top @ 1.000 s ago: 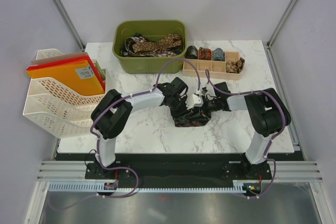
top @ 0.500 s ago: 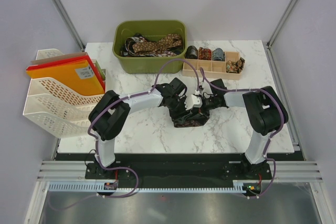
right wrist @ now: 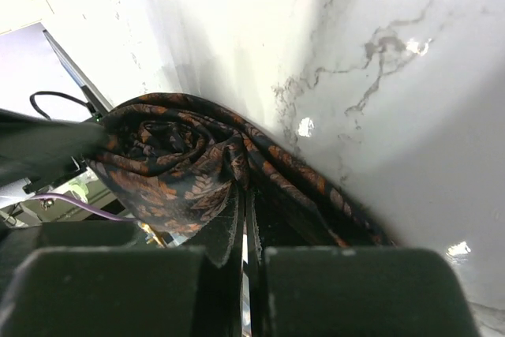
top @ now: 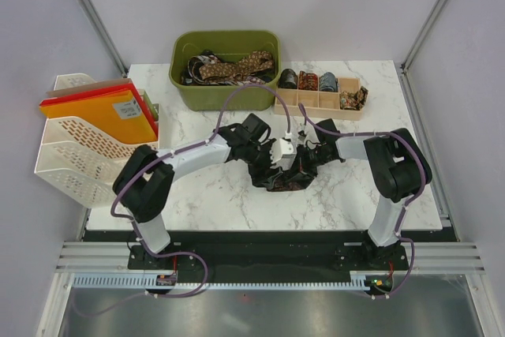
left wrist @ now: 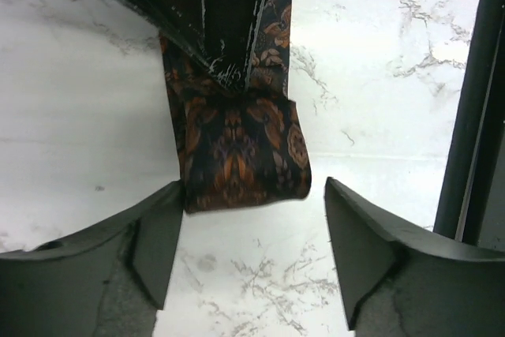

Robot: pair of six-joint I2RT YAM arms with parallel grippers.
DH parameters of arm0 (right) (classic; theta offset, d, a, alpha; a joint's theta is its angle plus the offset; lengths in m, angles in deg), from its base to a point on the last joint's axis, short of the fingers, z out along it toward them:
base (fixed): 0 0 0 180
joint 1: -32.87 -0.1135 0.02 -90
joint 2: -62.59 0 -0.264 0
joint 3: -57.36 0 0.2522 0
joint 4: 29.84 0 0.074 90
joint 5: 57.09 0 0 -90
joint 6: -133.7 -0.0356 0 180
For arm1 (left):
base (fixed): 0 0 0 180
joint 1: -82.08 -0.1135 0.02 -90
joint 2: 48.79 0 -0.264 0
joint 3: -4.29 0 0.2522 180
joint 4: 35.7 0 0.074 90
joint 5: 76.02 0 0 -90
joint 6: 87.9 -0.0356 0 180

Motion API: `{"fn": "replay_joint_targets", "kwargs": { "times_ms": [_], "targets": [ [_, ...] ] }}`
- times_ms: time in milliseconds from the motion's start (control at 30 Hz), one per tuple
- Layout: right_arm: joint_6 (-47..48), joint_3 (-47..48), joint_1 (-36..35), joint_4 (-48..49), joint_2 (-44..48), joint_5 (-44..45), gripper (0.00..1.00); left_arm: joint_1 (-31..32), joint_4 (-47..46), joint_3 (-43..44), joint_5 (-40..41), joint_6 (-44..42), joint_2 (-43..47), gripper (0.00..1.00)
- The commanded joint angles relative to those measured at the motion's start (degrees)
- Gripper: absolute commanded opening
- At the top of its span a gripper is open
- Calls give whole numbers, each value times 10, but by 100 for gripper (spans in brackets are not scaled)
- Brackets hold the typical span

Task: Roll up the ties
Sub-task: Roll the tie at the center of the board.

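A dark brown tie (top: 272, 180) with an orange print lies bunched on the marble table (top: 213, 195), between the two grippers. In the left wrist view its folded end (left wrist: 241, 147) rests on the table just ahead of the fingertips. My left gripper (left wrist: 248, 250) (top: 278, 152) is open, with only bare marble between its fingers (left wrist: 154, 242). My right gripper (right wrist: 245, 252) (top: 304, 160) comes in from the right and is shut on the tie's dark inner fabric. The rest of the tie (right wrist: 181, 163) is crumpled in loose folds just beyond it.
A green bin (top: 229, 99) at the back holds several loose ties (top: 233, 67). To its right, a wooden divided tray (top: 316, 110) has rolled ties (top: 308, 80) in its compartments. A white file rack (top: 79, 163) with orange and red folders stands at the left edge.
My left gripper has opened, let go of the tie and lifted a little. My right gripper has closed on the tie. The bunched tie has shifted slightly left.
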Motion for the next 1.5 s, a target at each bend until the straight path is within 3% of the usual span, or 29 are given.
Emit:
{"fn": "replay_joint_targets", "kwargs": {
  "times_ms": [0,133,367,567,800,1200,1467],
  "targets": [
    [41,-1,6,-39,-27,110,0,-30,-20,-44,-36,-38,72,83],
    [42,2,5,-40,-30,111,0,-28,-67,-100,-39,-87,96,100],
    [42,3,1,-41,-32,110,0,-9,-144,-108,12,-106,49,99],
    [37,3,-3,-40,-33,111,0,11,-152,-100,21,-123,34,86],
    [23,8,-21,-32,-39,105,0,38,-141,-52,26,-75,20,68],
    [-13,1,-23,0,-36,71,0,61,-110,56,78,54,-89,60],
    [-35,-3,-8,28,-22,19,0,65,-36,45,107,43,-116,52]
  ]
}}
